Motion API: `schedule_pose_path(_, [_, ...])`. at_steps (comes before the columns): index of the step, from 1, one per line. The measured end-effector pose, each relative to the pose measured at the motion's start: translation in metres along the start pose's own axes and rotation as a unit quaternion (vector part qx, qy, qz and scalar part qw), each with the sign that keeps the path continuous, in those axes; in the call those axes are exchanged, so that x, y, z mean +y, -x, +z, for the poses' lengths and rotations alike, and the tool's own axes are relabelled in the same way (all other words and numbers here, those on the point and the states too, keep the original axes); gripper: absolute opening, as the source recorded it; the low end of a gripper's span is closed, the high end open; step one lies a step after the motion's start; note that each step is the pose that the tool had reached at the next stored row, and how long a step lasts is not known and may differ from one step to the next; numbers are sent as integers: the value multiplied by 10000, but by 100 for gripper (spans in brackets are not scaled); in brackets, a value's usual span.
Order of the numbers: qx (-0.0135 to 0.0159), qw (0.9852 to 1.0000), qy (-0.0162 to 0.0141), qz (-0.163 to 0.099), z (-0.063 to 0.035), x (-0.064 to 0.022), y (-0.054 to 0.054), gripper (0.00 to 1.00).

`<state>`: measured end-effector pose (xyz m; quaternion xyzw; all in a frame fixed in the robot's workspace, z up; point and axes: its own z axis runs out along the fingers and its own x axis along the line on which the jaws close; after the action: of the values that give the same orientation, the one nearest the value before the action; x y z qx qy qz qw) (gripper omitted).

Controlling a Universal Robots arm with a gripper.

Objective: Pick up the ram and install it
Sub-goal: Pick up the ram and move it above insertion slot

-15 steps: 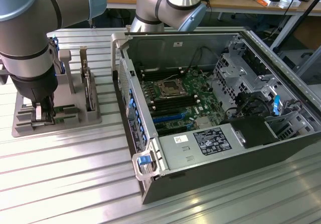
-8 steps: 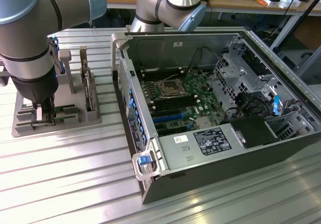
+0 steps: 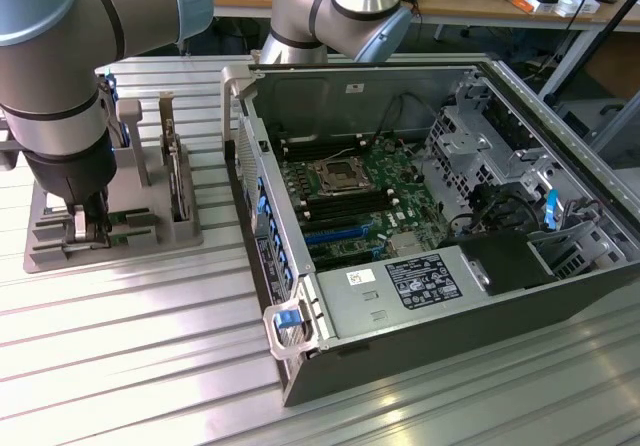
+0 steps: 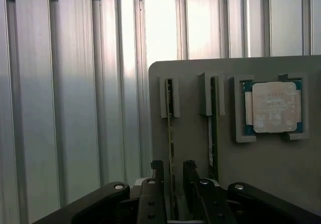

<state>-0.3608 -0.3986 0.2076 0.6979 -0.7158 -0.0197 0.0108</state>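
Closest to the wrist camera, your gripper [image 4: 173,168] hung with its jaws apart, one black finger [image 4: 157,173] on each side of the ram [image 4: 171,128]. A thin gap showed on both sides, so you had nothing clamped. Under it all lay the ribbed aluminium table [image 3: 120,366]. The open computer case [image 3: 450,361] took up the table toward the exterior view's right. Your arm [image 3: 60,66] came down at the exterior view's left. Inside the case the motherboard [image 3: 360,206] lay face up, with the processor socket [image 3: 333,176] near its middle and a silver power supply [image 3: 400,286] along the near wall. The grey holder [image 3: 185,228] sat on the table near the case's side wall without touching it, and your gripper was lowered onto it. The ram stood on edge in the slot nearest the holder's outer edge, the edge that bordered bare table. A second stick [image 4: 211,133] stood on edge in the next slot, parallel to the ram and apart from it. Beyond that, toward the holder's corner, a square silver processor chip [image 4: 273,107] lay flat in its own pocket.
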Motion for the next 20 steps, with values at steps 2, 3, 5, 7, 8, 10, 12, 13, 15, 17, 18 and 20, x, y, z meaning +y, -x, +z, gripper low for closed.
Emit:
schedule_pose_path(2, [3,10000,2,-60,-1,1,11,30])
schedule_pose_path(3, [4,10000,1,-78,0,1,16,30])
schedule_pose_path(5, [4,10000,2,-82,0,1,16,30])
schedule_pose_path(7, [4,10000,2,-82,0,1,16,30])
schedule_pose_path(8, [4,10000,2,-82,0,1,16,30])
schedule_pose_path(10, [4,10000,2,-82,0,1,16,30])
schedule_pose_path(12, [4,10000,2,-82,0,1,16,16])
schedule_pose_path(13, [4,10000,2,-82,0,1,16,12])
schedule_pose_path(15, [4,10000,2,-82,0,1,16,12])
schedule_pose_path(17, [4,10000,2,-82,-1,1,16,12])
schedule_pose_path(18, [4,10000,1,-82,0,1,16,12])
schedule_pose_path(20, [4,10000,2,-82,0,1,16,12])
